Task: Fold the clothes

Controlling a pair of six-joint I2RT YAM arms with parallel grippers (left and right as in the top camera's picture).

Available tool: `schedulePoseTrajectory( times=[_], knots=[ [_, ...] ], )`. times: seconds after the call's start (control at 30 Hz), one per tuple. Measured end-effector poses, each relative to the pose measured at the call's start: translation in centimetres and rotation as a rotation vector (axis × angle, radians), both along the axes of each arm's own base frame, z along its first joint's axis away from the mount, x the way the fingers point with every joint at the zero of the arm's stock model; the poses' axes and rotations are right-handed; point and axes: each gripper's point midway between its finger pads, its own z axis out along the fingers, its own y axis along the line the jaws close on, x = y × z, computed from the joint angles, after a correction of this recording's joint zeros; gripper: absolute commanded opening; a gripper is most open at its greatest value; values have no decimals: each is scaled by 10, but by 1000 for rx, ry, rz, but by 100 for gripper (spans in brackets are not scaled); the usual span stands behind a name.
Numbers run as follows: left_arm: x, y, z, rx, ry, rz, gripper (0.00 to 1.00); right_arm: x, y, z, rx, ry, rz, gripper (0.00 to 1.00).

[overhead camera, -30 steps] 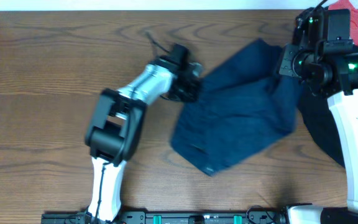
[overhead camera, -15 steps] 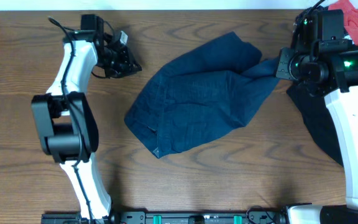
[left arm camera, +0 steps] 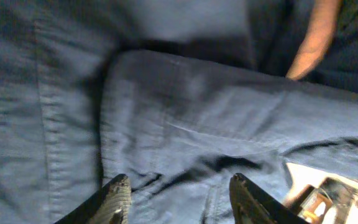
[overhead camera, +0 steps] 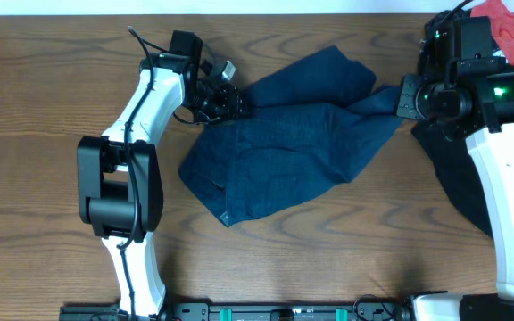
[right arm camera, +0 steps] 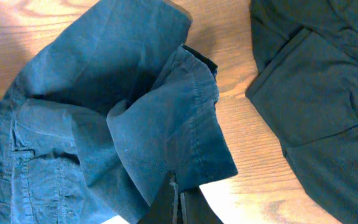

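- The blue trousers (overhead camera: 293, 152) lie rumpled near the middle of the brown tabletop (overhead camera: 43, 134), partly spread out.
- The left hand (overhead camera: 228, 101) is at the trousers' 10 o'clock edge, held above the cloth.
- Seen from the left wrist, its two fingers (left arm camera: 118, 198) are spread wide apart. Blue cloth fills the view just past them, and they are not squeezing anything.
- The right hand (overhead camera: 398, 96) is at the trousers' 2 o'clock end.
- Seen from the right wrist, its fingers are pressed together and pinch a bunched bit of the blue cloth.
- A black cloth (overhead camera: 449, 178) lies at 4 o'clock from the trousers, partly under the right arm.
- A red cloth (overhead camera: 511, 31) sits at the tabletop's 2 o'clock corner.
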Motion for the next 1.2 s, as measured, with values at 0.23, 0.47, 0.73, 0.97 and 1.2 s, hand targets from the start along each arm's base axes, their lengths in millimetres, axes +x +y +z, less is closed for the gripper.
schedulePoseTrajectory(
  times=[0.23, 0.47, 0.73, 0.97, 1.2],
  knots=[
    [7, 14, -25, 79, 22, 41, 63, -1, 0, -1, -1, 7, 0, 1],
    [11, 11, -51, 68, 48, 37, 63, -4, 0, -2, -2, 17, 0, 1],
    [22, -12, -41, -92, 3, 8, 54, -6, -1, -3, -3, 27, 0, 1],
    [18, -20, -37, -127, 12, -8, 50, -6, -1, -3, -3, 28, 0, 1],
    [6, -16, -49, -79, 60, -1, 40, -6, -1, -3, -3, 29, 0, 1]
  ],
)
